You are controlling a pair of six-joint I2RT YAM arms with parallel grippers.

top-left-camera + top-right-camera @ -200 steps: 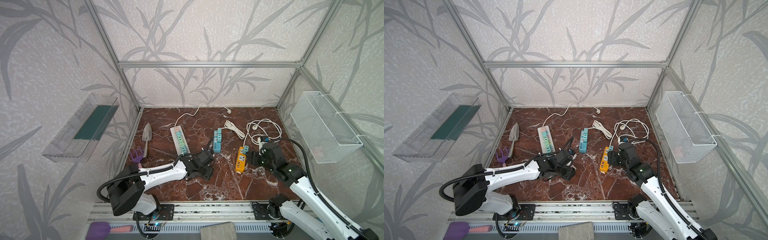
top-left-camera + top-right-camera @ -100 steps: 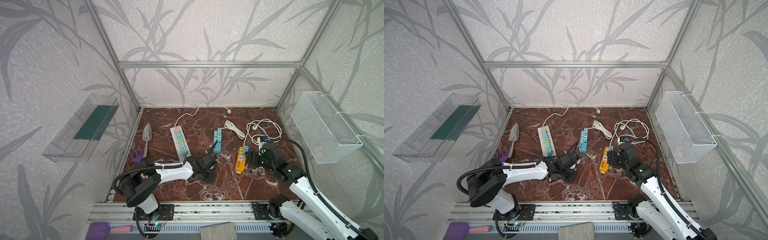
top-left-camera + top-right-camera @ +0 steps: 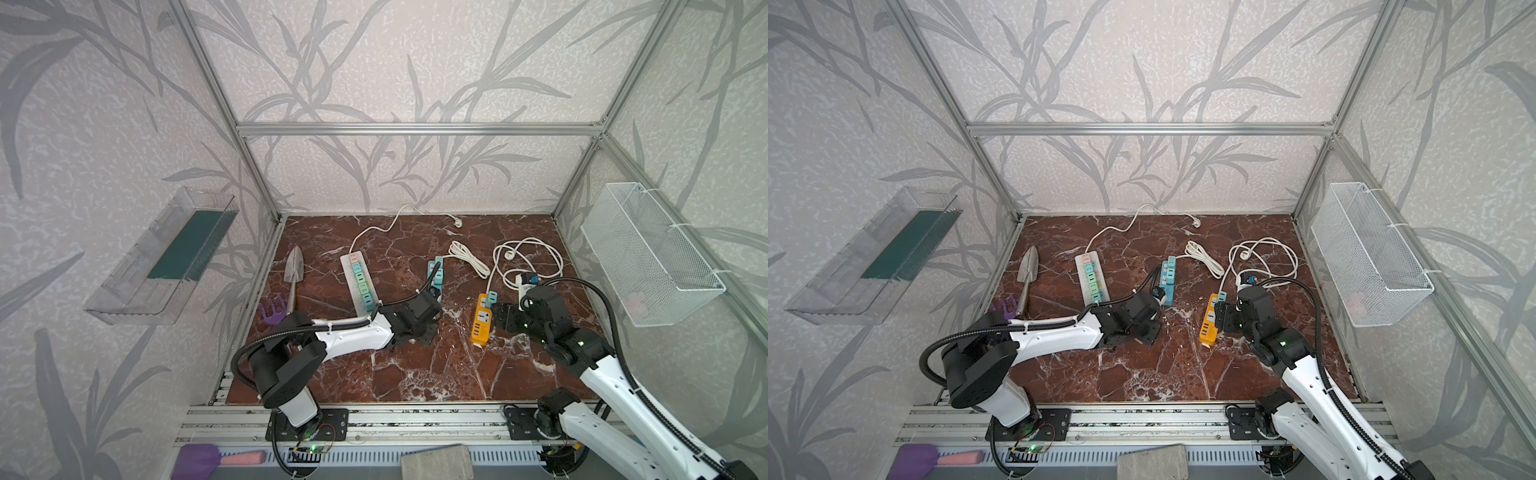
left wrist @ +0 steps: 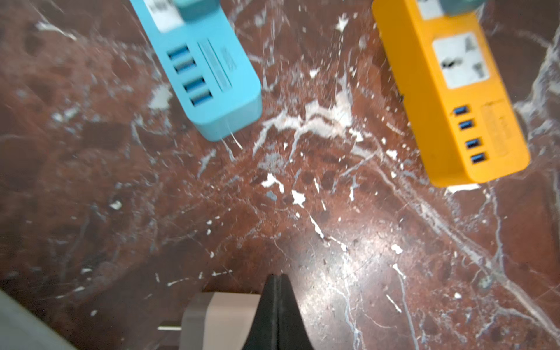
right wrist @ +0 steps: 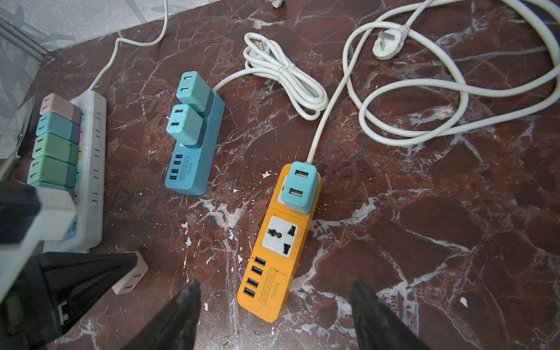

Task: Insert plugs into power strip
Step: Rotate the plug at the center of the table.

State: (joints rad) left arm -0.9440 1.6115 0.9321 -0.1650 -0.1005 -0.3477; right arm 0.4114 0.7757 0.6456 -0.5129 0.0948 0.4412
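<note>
Three power strips lie on the marble floor: a white one filled with several pink, teal and green plugs, a blue one with two teal plugs, and an orange one with one teal plug and one free socket. A loose pale pink plug lies on its side on the floor. My left gripper is shut and empty right beside that plug. My right gripper is open, its fingers up in the air to the right of the orange strip.
White cords coil behind the orange strip. A metal trowel and a purple hand rake lie at the left edge. A wire basket hangs on the right wall and a clear shelf on the left wall.
My left gripper has closed to fully shut and its arm has swung, with the elbow now further right. The right arm has not moved.
</note>
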